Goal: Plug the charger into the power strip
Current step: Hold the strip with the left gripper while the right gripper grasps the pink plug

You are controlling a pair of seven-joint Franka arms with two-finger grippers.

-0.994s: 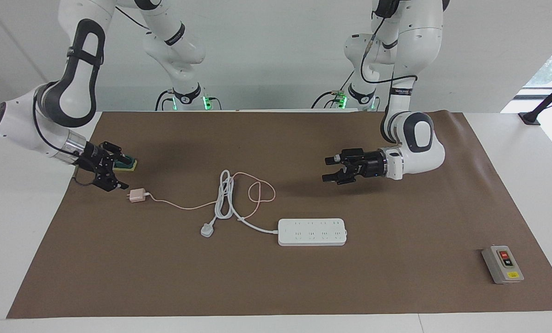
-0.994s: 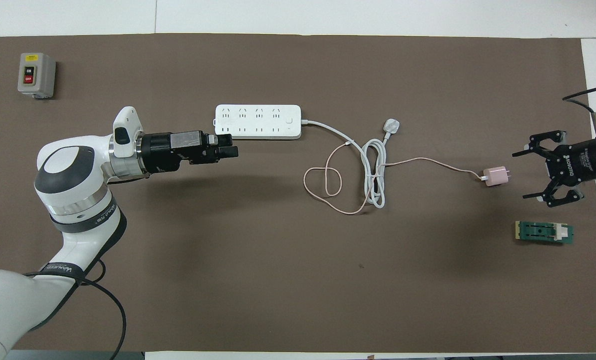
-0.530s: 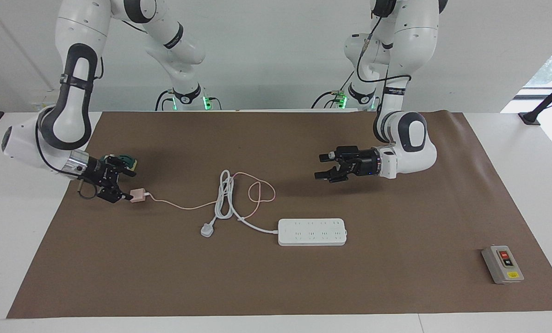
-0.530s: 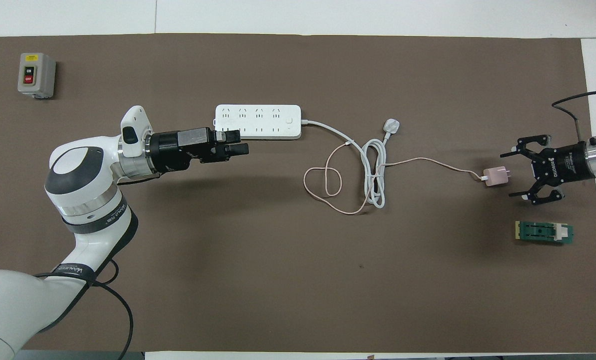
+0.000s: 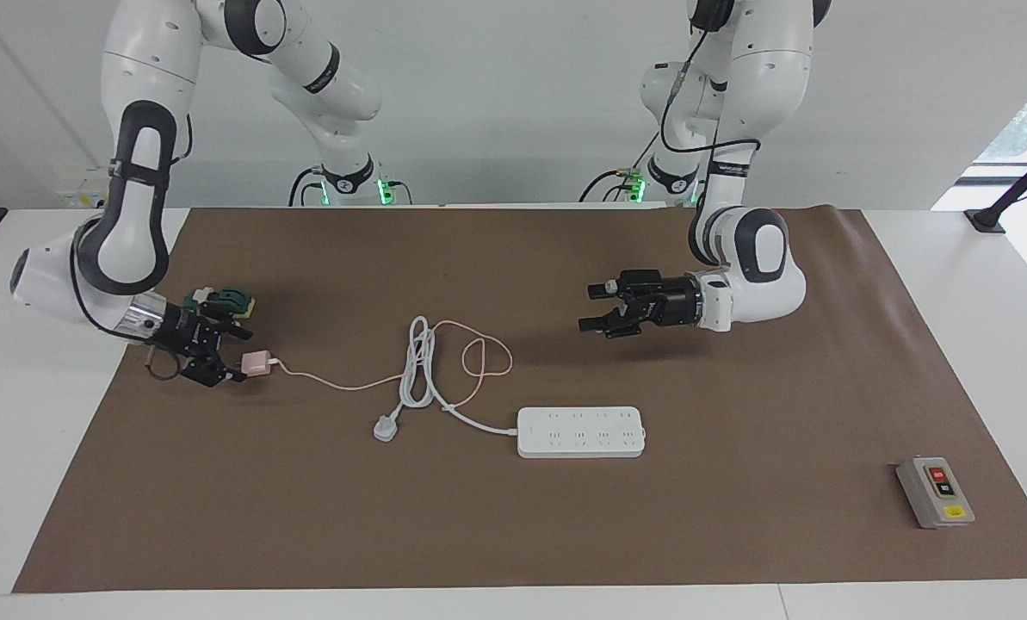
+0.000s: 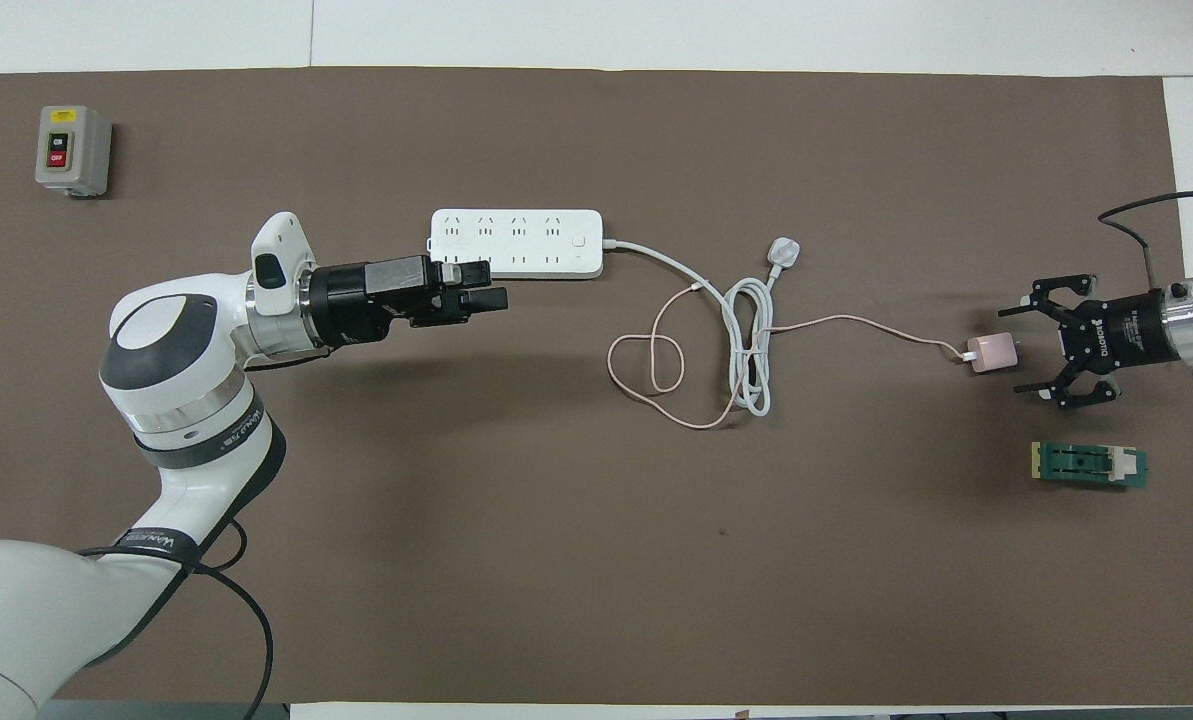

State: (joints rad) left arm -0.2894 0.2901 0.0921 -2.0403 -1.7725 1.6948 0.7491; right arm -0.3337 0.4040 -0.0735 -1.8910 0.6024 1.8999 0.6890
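Pink charger (image 5: pixel 256 362) lies on the brown mat (image 6: pixel 596 560) at the right arm's end of the desk, unplugged, with the right claw (image 6: pixel 1018 346) spread just beside it — the overhead view shows its fingers (image 6: pixel 1012 309) bracketing the cube without touching. White power strip (image 5: pixel 581 431) sits mid-mat. In the facing view, the left claw (image 5: pixel 595 306) hovers over bare mat with fingers apart — from above it overlaps the strip's edge.

A matt brown paper-like sheet (image 6: pixel 596 560) covers the table, smooth and flat. The long white power strip (image 6: pixel 516 243) looks like smooth, faintly glossy plastic, as does the small pale-pink cube charger (image 6: pixel 993 352) just beside the black, matt-looking right gripper (image 6: pixel 1024 346). The arms' white shells (image 5: pixel 758 275) shine glossily.
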